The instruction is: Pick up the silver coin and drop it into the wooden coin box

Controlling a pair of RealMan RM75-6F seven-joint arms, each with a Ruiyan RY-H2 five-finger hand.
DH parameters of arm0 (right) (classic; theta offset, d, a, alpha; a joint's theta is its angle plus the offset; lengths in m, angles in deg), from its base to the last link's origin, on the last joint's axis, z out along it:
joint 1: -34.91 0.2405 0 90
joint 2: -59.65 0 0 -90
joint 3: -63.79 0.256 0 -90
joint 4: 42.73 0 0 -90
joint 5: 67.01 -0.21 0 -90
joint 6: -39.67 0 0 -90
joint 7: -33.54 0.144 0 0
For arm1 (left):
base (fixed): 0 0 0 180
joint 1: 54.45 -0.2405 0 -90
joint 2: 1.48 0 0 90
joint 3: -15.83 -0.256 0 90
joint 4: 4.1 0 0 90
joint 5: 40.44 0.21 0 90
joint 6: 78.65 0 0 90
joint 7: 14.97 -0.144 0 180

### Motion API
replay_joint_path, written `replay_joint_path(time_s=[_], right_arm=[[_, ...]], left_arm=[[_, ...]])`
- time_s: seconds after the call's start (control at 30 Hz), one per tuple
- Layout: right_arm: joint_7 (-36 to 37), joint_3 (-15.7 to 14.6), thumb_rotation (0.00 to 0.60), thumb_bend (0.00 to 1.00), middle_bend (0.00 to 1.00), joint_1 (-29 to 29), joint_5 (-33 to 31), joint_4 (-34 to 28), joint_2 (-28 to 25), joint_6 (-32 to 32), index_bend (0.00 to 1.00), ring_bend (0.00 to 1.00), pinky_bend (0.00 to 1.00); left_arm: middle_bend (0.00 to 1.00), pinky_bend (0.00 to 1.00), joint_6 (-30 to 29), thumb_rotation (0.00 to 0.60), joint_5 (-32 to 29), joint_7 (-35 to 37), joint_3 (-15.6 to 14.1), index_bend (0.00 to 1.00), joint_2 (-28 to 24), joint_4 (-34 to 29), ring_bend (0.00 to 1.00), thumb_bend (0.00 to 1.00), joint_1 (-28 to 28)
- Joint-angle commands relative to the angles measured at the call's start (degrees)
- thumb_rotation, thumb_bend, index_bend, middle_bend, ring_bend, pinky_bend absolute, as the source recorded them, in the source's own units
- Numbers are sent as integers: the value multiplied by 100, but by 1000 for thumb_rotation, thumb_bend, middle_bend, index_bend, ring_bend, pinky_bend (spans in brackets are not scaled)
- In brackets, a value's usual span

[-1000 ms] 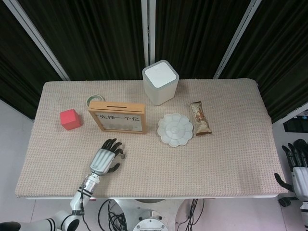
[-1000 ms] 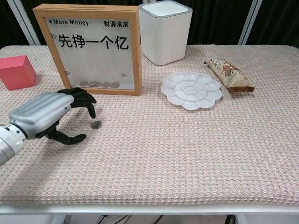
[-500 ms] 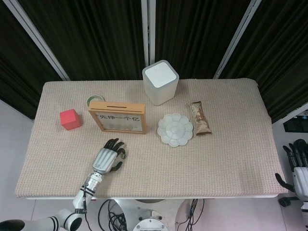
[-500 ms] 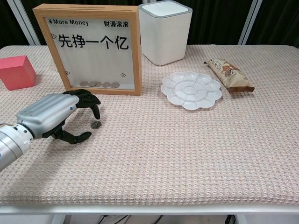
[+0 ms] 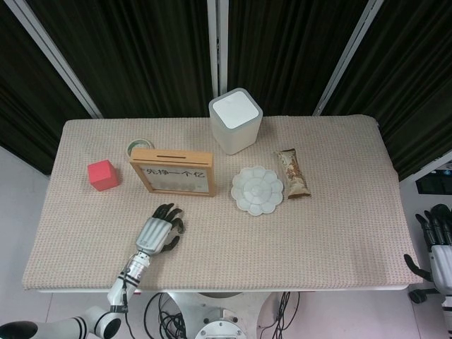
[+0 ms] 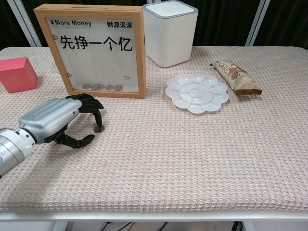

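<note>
While curled over the mat (image 6: 192,144), left hand (image 6: 50,118) with bent fingers (image 6: 96,108) apart, one tip on silver coin (image 6: 99,129), holding nothing. Coin flat just before wooden coin box (image 6: 139,53). Right hand (image 5: 436,244) off table, loosely spread, empty.

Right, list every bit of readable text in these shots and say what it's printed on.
"¥More Money": top left of the wooden coin box front panel.
"财源滚滚": top right of the same panel.
"先挣一个亿": large characters across the panel's middle.
Snack bar wrapper: has printing, too small and blurred to read.
Nothing else carries legible text.
</note>
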Motion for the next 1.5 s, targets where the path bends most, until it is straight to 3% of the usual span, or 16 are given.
replay_joint_path(time_s=[0.03, 0.57, 1.5], right_arm=[[-1, 3, 600, 212, 0, 3, 2, 9, -5, 0, 0, 0, 0], [48, 3, 600, 213, 0, 8, -39, 92, 26, 67, 0, 0, 0], [18, 22, 600, 217, 0, 19, -140, 112, 47, 199, 0, 0, 0]], left_arm=[[166, 115, 38, 600, -23, -4, -6, 416, 12, 24, 62, 285, 20], [166, 118, 159, 600, -156, 59, 29, 415, 93, 181, 63, 284, 117], [225, 163, -198, 600, 85, 865, 54, 529, 353, 672, 89, 285, 238]])
